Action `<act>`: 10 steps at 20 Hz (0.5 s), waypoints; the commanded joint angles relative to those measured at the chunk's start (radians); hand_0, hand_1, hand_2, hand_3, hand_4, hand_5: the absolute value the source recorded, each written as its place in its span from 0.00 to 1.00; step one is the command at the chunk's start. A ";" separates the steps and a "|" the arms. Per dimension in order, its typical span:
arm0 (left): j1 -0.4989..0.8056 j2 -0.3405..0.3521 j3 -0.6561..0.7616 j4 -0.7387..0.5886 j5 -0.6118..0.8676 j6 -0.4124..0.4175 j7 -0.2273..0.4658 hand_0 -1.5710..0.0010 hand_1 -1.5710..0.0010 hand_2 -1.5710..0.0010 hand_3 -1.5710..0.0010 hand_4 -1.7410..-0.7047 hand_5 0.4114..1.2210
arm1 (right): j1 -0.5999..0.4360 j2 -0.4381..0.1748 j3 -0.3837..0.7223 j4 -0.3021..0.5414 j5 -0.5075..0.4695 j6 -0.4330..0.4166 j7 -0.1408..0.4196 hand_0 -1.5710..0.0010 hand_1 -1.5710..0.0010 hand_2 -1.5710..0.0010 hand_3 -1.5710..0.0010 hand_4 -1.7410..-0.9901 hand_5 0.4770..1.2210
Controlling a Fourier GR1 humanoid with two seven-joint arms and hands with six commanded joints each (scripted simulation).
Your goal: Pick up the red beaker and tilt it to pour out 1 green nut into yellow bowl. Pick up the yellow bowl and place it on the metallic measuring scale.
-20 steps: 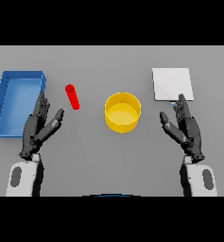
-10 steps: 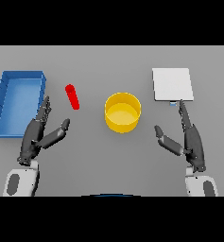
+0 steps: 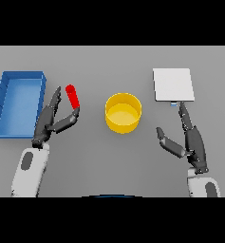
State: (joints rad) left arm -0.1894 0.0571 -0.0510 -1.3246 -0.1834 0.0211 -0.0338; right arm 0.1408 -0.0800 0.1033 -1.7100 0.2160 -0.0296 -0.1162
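The red beaker (image 3: 73,96) stands on the grey table left of centre, a small red cylinder. My left hand (image 3: 51,121) is just below and left of it, open, its fingers and thumb straddling the beaker's lower end without closing. The yellow bowl (image 3: 123,112) stands at the table's middle, upright. No green nut is visible. The metallic measuring scale (image 3: 173,84) is a pale square plate at the back right. My right hand (image 3: 190,140) hovers open below the scale, fingertips near its front edge.
A blue tray (image 3: 4,102) with raised walls sits at the far left, close to my left hand.
My left hand has moved up and right toward the red beaker, thumb spread. My right hand has turned edge-on and shifted slightly right and down.
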 commanded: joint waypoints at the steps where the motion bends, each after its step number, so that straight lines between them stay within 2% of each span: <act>1: -0.023 -0.005 0.004 0.033 -0.003 0.005 -0.014 1.00 1.00 1.00 1.00 0.47 0.31 | -0.004 0.002 0.004 -0.004 0.010 -0.007 0.000 1.00 1.00 1.00 1.00 0.61 0.21; 6: -0.118 0.004 0.039 0.150 0.011 -0.002 -0.035 1.00 1.00 1.00 1.00 0.44 0.33 | -0.010 0.004 -0.002 0.001 0.008 -0.011 0.016 1.00 1.00 1.00 1.00 0.63 0.21; 10: -0.201 -0.009 0.040 0.242 -0.010 0.014 -0.043 1.00 1.00 1.00 1.00 0.43 0.35 | -0.016 0.007 0.003 0.006 0.014 -0.014 0.001 1.00 1.00 1.00 1.00 0.62 0.22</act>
State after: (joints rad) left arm -0.3912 0.0481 -0.0105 -1.0825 -0.1934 0.0351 -0.0748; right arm 0.1244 -0.0723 0.1065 -1.7042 0.2300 -0.0433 -0.1180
